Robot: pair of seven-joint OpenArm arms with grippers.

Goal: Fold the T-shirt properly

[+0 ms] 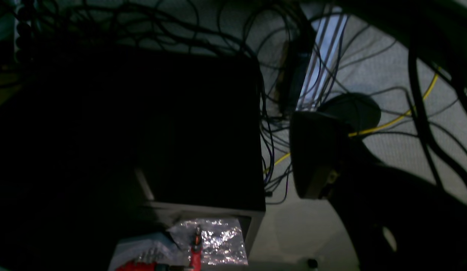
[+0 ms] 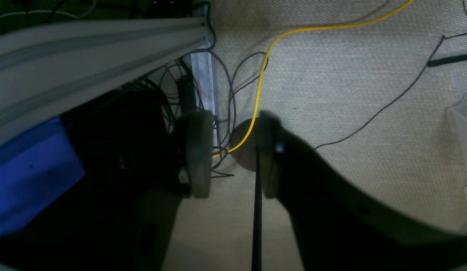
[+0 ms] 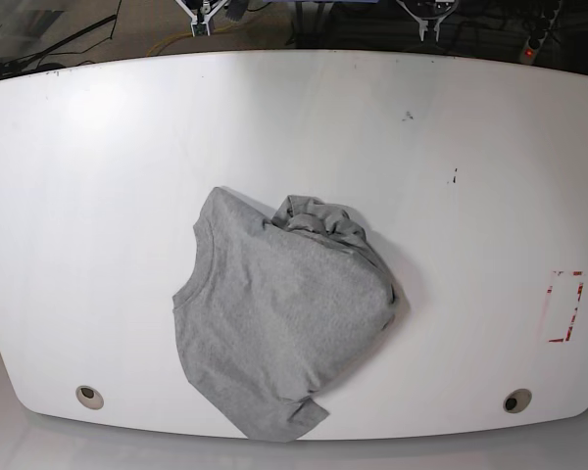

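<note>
1. white counter (image 3: 490,147), rounded corners, two small round holes near front edge, red rectangular marking (image 3: 564,306) at one side.
2. t-shirt (image 3: 279,318) crumpled near counter centre, bunched folds at far side, one corner at front edge.
3. left end effector (image 1: 312,158) off the counter, above carpet and tangled cables; one finger barely visible, gripper partly open.
4. right end effector (image 2: 231,154) over carpet and yellow cable (image 2: 293,32); fingers parted, gripping nothing.

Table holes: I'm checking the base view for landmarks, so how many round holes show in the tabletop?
2. One hole sits near the front left corner, the other hole near the front right corner. The T-shirt may hide more.
</note>
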